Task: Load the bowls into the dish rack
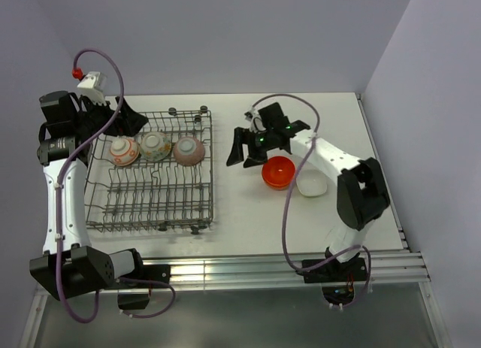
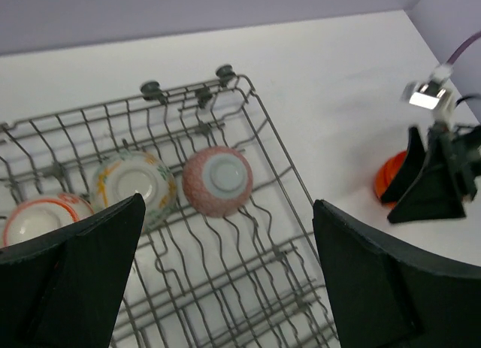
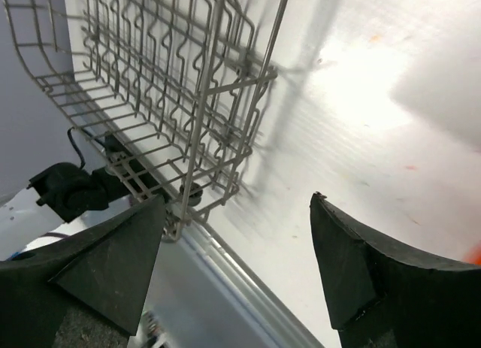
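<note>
The grey wire dish rack (image 1: 150, 205) stands on the left of the table. Three patterned bowls lean in its back row: a red-orange patterned one (image 1: 123, 150), a pale greenish one (image 1: 155, 146) and a pinkish one (image 1: 189, 149). They also show in the left wrist view (image 2: 37, 220) (image 2: 134, 184) (image 2: 217, 180). A glossy orange bowl (image 1: 278, 172) and a white-looking bowl (image 1: 312, 186) sit on the table right of the rack. My left gripper (image 1: 129, 121) is open and empty over the rack's far left corner. My right gripper (image 1: 244, 154) is open and empty between the rack and the orange bowl.
The right wrist view shows the rack's near corner (image 3: 225, 100) with a dark wheel (image 3: 188, 192) and the table's front edge (image 3: 248, 280). Walls close the back and right sides of the table (image 1: 248, 213). A cable loops over each arm.
</note>
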`<action>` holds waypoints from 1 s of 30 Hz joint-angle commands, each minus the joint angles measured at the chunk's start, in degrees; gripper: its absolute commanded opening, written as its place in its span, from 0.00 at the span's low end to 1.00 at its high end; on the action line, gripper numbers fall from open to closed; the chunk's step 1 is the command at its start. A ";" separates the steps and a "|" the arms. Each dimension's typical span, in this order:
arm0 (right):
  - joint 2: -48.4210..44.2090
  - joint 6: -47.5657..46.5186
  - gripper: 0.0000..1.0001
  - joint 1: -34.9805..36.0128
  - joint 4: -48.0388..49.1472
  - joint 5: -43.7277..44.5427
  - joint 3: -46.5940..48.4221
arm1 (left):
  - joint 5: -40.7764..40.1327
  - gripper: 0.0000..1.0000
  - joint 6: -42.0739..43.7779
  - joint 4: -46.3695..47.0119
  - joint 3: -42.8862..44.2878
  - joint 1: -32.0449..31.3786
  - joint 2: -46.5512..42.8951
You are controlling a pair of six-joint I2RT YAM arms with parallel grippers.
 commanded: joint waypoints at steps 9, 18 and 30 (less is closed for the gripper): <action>-17.39 -24.66 0.80 -12.35 -15.73 20.02 0.45 | -0.89 1.00 0.59 -7.51 -2.74 0.08 -7.11; -13.18 -31.55 0.69 -14.20 -19.61 31.46 -0.78 | -2.22 0.99 -0.29 -7.61 -6.00 0.08 -9.66; -6.77 -30.32 0.55 -14.29 -17.76 34.89 -4.21 | -3.45 0.99 1.29 -8.48 -8.72 0.08 -12.12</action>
